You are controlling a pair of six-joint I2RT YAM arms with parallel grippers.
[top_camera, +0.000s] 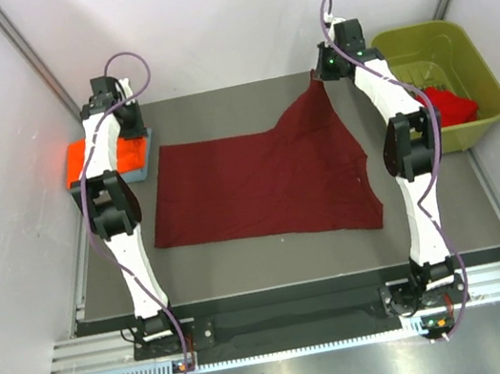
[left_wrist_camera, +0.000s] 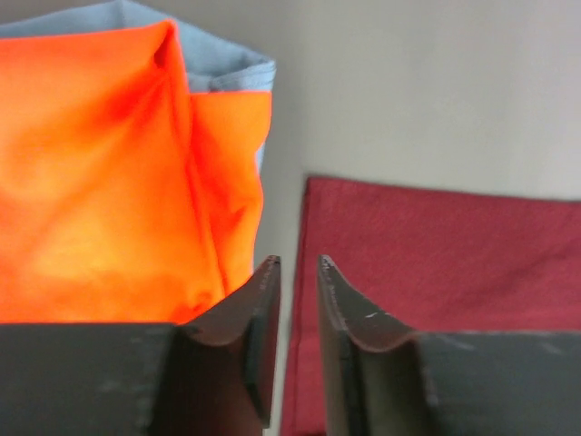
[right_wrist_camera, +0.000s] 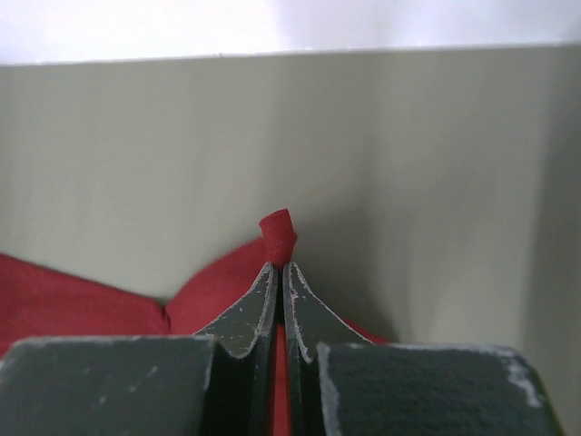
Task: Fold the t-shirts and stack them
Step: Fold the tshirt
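A dark maroon t-shirt (top_camera: 259,185) lies spread over the middle of the table. My right gripper (top_camera: 320,76) is shut on its far right corner and holds that corner up off the table. A tuft of the maroon cloth (right_wrist_camera: 278,232) sticks out past the closed fingertips of the right gripper (right_wrist_camera: 280,265). My left gripper (top_camera: 133,128) hovers at the far left, between the maroon shirt's edge (left_wrist_camera: 454,254) and a folded orange t-shirt (left_wrist_camera: 109,163). The orange shirt lies on a grey-blue t-shirt (left_wrist_camera: 218,59). The left gripper (left_wrist_camera: 298,265) is empty, its jaws a narrow gap apart.
An olive-green plastic bin (top_camera: 476,69) stands off the table's far right corner with a bright red t-shirt (top_camera: 450,103) in it. The orange and grey-blue stack (top_camera: 100,160) sits at the table's far left edge. White walls close in on both sides.
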